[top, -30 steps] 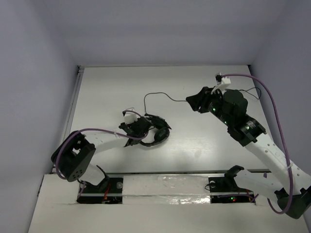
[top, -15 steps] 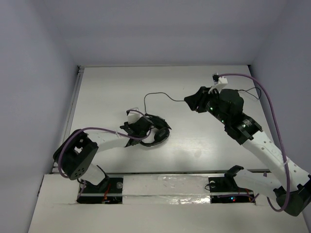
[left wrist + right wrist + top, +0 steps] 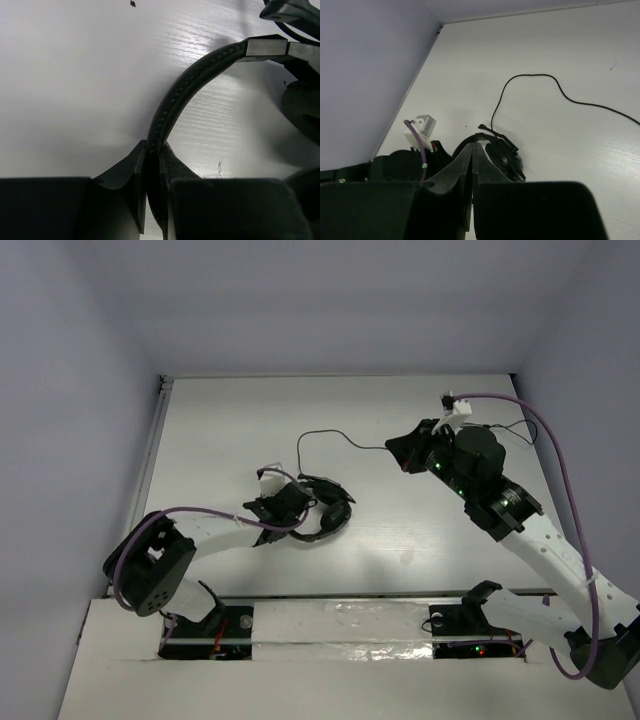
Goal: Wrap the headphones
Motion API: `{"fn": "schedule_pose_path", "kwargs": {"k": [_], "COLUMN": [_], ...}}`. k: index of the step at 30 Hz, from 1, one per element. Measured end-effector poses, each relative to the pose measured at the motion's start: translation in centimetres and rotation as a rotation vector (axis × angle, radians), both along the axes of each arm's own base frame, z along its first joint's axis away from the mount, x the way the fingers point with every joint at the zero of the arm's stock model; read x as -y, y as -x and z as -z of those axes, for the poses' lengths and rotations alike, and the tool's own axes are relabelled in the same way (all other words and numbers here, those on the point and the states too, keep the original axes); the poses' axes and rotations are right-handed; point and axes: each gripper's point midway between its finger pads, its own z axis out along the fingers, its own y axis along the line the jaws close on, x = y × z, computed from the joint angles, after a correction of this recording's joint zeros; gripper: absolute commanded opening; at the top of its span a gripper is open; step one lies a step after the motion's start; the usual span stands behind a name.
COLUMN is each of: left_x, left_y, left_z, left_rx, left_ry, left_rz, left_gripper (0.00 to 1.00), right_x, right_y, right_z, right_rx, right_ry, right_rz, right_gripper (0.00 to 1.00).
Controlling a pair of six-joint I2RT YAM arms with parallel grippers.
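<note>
The black headphones [image 3: 328,517] lie left of the table's middle. Their thin cable [image 3: 330,434] loops up and runs right, toward my right arm. My left gripper [image 3: 288,504] is shut on the padded headband [image 3: 185,90], which is pinched between its fingertips [image 3: 152,150]. An earcup [image 3: 302,110] shows at the right edge of the left wrist view. My right gripper [image 3: 398,453] hovers right of the loop with its jaws shut [image 3: 472,146] and nothing visible between them. The cable [image 3: 530,76] passes beyond it, and the headphones [image 3: 507,155] lie behind its tips.
White table [image 3: 220,430] with a raised rail along the left edge [image 3: 160,430] and grey walls behind. Purple robot cables arc over both arms [image 3: 560,460]. The left arm's white wrist camera mount [image 3: 425,124] shows in the right wrist view.
Both grippers have closed. The left one closed onto the headband. The right one closed on nothing visible and shifted slightly.
</note>
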Motion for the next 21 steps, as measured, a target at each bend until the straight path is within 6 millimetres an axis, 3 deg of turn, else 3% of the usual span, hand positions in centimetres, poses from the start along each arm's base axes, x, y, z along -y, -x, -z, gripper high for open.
{"fn": "schedule_pose_path", "kwargs": {"k": [3, 6, 9, 13, 16, 18, 21], "left_x": [-0.3, -0.7, -0.1, 0.6, -0.3, -1.3, -2.3], "left_y": [0.3, 0.3, -1.0, -4.0, -4.6, -4.3, -3.7], "left_z": [-1.1, -3.9, -9.2, -19.4, -25.3, -27.8, -29.8], "left_rx": [0.003, 0.011, 0.063, 0.226, 0.332, 0.371, 0.385], "left_ry": [-0.015, -0.047, -0.048, 0.007, 0.042, 0.052, 0.056], "left_rz": [0.034, 0.113, 0.21, 0.321, 0.38, 0.412, 0.456], "left_gripper": [0.0, 0.0, 0.0, 0.0, 0.0, 0.0, 0.0], "right_x": [-0.3, -1.4, -3.1, -5.1, -6.0, -6.2, -6.5], "right_y": [0.3, 1.0, 1.8, 2.3, 1.8, 1.2, 0.0], "right_z": [0.1, -0.2, -0.7, -1.0, -0.8, -0.5, -0.1], "right_rx": [0.001, 0.014, 0.053, 0.117, 0.173, 0.2, 0.233], "right_ry": [-0.002, -0.009, -0.021, -0.017, 0.015, 0.044, 0.068], "right_rz": [-0.023, -0.103, -0.218, -0.35, -0.401, -0.405, -0.394], "right_gripper": [0.0, 0.0, 0.0, 0.0, 0.0, 0.0, 0.01]}}
